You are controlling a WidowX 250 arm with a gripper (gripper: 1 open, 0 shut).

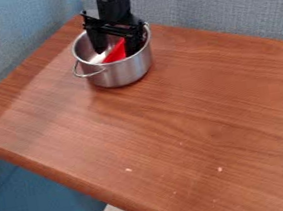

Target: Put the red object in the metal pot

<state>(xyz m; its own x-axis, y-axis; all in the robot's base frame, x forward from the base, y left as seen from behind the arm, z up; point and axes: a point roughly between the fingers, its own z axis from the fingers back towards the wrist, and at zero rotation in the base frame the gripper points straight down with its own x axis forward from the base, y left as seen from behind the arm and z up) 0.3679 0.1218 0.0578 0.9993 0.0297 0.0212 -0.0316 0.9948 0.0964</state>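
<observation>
camera view: a bare wooden table (175, 122) fills the near ground. at its far left corner stands the metal pot (113, 59), with the red object (117, 50) leaning inside it. the gripper (116, 39) points down into the pot, jaws spread wide, gripping nothing.

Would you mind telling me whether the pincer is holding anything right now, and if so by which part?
Nothing is held: the pincer stands open inside the metal pot, and the red object lies loose in it between the fingers.
</observation>
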